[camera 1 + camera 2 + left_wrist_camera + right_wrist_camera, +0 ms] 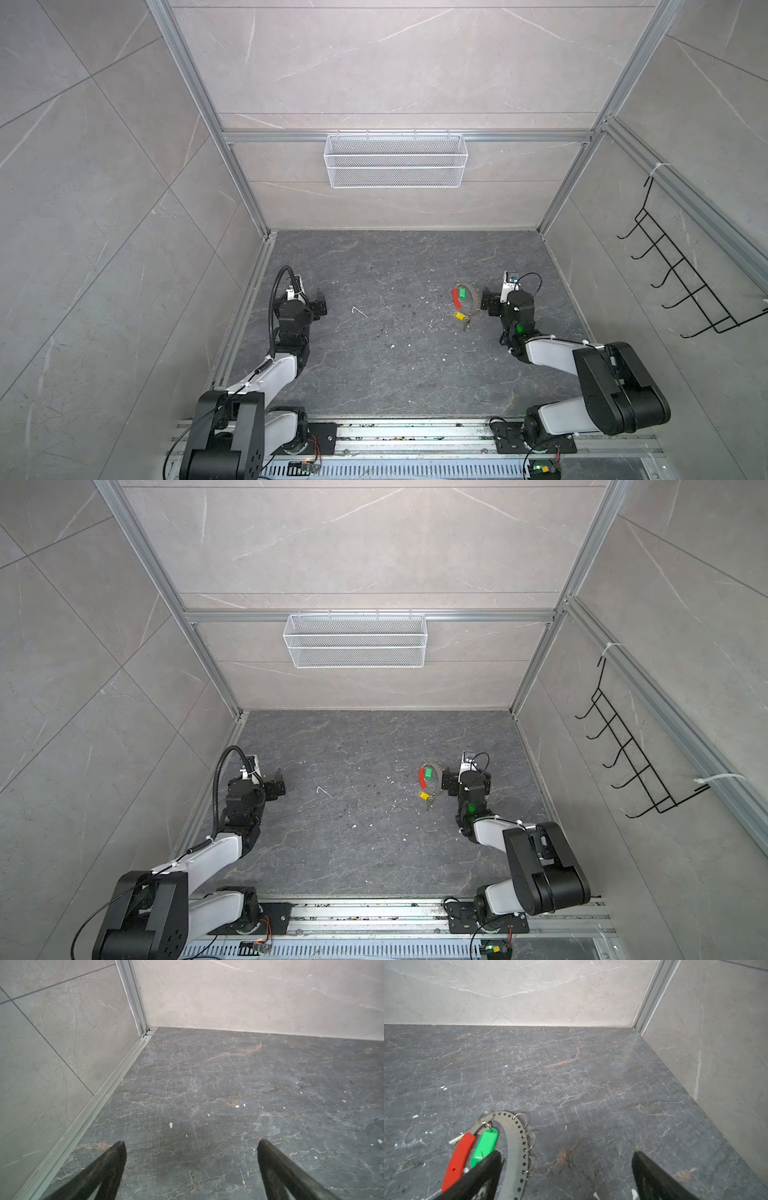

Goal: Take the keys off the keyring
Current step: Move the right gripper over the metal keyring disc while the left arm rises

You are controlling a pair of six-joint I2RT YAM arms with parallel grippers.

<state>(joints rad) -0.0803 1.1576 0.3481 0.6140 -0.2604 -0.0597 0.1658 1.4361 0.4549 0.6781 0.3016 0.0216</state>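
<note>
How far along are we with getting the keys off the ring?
Done: nothing visibly. The green key is hooked to the keyring; the yellow key lies at its end, attachment unclear. In hand: nothing; right gripper open at the ring, left gripper open, far off. Left: both keys.

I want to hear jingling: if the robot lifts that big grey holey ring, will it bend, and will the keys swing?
Probably stiff: the keyring looks like a flat metal band. The green key hangs from a small wire loop, so it and probably the yellow key should swing and jingle. Lying flat, it may be hard to pinch.
</note>
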